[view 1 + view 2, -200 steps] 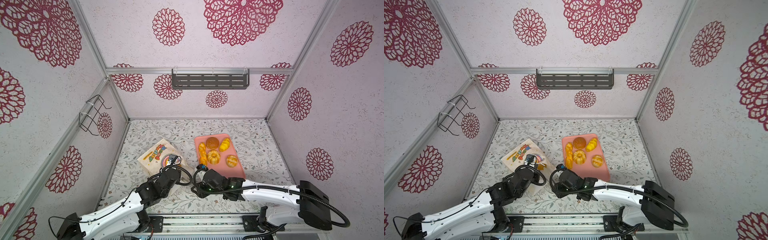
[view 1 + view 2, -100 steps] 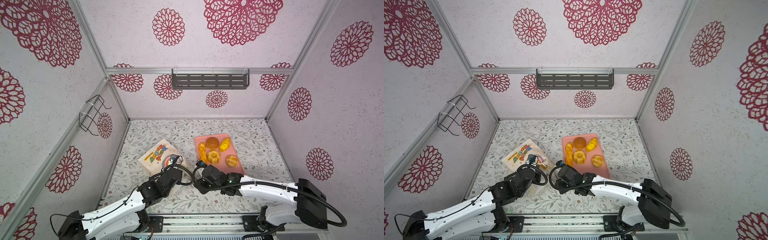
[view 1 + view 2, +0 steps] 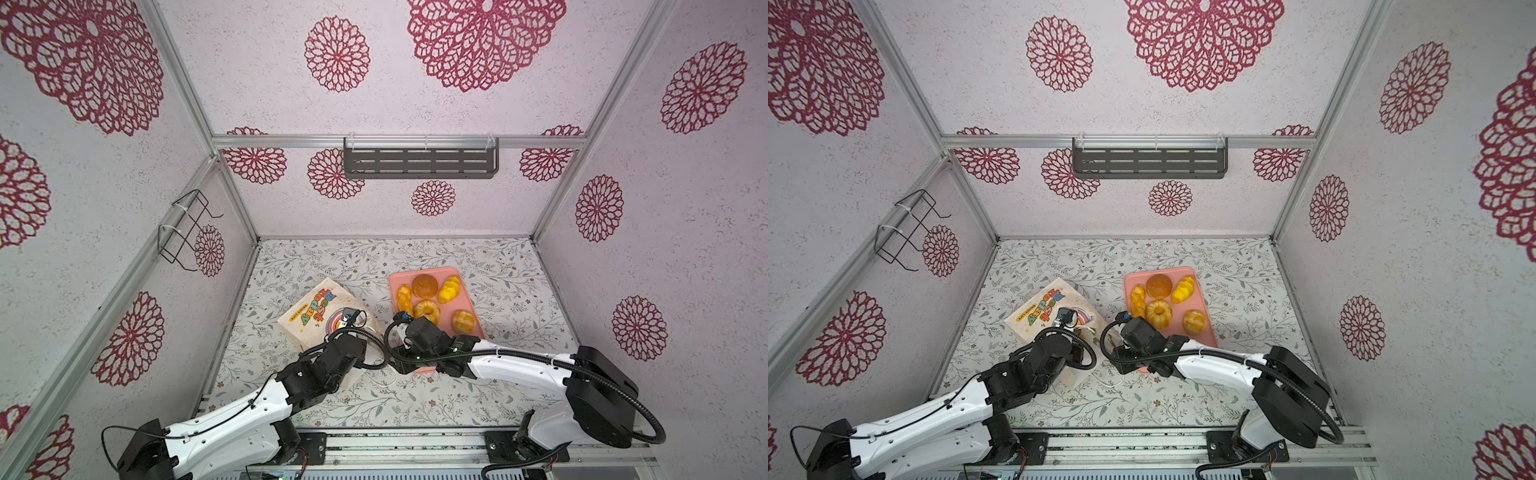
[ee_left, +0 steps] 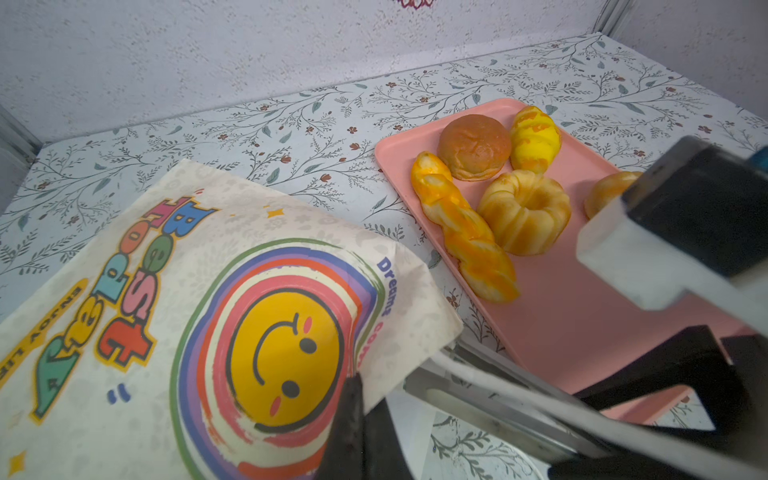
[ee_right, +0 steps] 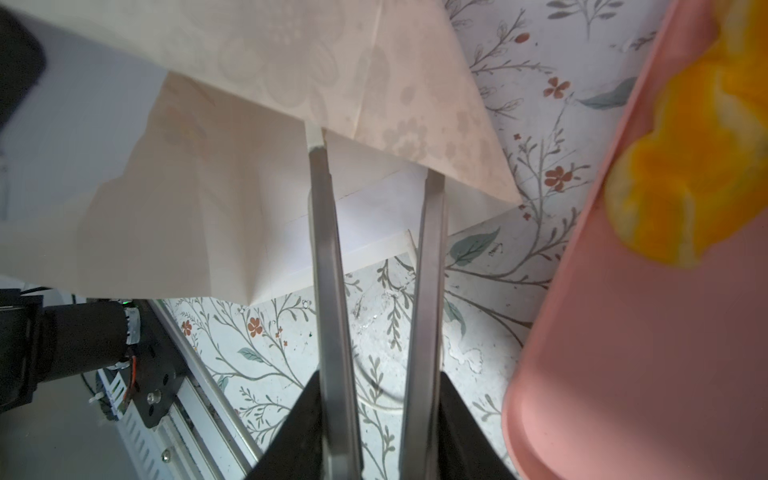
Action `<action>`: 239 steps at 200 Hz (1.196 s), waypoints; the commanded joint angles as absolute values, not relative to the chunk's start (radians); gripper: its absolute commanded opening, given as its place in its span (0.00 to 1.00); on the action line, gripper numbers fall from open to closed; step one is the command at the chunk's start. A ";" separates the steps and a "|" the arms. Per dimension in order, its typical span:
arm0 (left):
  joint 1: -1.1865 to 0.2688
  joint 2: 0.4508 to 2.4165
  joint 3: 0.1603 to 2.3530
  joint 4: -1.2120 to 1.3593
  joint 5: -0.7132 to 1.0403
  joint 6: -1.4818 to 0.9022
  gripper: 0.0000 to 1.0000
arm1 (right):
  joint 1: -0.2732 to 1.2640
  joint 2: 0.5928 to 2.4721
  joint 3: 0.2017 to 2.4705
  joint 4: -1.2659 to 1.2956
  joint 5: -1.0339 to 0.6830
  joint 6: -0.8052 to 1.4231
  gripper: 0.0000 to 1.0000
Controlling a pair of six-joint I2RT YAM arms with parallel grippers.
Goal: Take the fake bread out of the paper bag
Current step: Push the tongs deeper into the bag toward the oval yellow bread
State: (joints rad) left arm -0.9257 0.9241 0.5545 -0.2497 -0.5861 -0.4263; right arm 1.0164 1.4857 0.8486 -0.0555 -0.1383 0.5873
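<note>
The right arm has just swung a little farther from the near rail. Its wrist now sits over the near left corner of the pink tray (image 4: 573, 291). In its wrist view the right gripper (image 5: 374, 160) has its long metal fingers slightly parted with nothing between them. The tips are right at the bag's mouth, and one of them slips under the upper flap. To me that looks like it's going back in for another piece.

The left gripper (image 4: 358, 395) hasn't budged. It stays pinched shut on the near edge of the bag, holding the mouth up, and the bag has hardly shifted on the left half of the table.

Five pieces of fake bread are already out on the tray, the same count as a moment ago. There's a braided stick (image 4: 461, 237), a brown bun (image 4: 473, 147), a yellow roll (image 4: 535, 139), a ring cake (image 4: 524, 210) and a round bun (image 3: 463, 322). I can't tell whether more is left inside (the bit of interior I can see looks bare and white).

The drooping upper flap hangs over the fingertips and could get pushed in. The tray's rim is just beside the right gripper, and the two wrists are working very close together.

A grey shelf (image 3: 419, 162) on the far wall and a wire rack (image 3: 187, 228) on the left wall are both well clear of it all.
</note>
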 commanded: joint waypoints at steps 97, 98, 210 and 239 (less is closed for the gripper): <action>-0.922 0.920 0.550 -0.212 -0.589 -0.433 0.00 | 1.089 1.232 0.718 0.099 -0.237 0.874 0.40; -0.922 0.920 0.550 -0.212 -0.589 -0.434 0.00 | 1.089 1.231 0.721 0.092 -0.236 0.869 0.40; -0.922 0.879 0.537 -0.262 -0.590 -0.465 0.00 | 1.081 1.438 0.993 -0.330 -0.129 0.401 0.40; -0.922 0.884 0.534 -0.251 -0.591 -0.472 0.00 | 1.075 1.481 1.028 -0.368 -0.103 0.373 0.40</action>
State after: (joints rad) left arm -0.9257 0.8902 0.5465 -0.2523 -0.5911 -0.4500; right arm 1.0863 1.4670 0.9768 -0.3252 -0.1421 0.4477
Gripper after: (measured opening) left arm 0.045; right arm 0.402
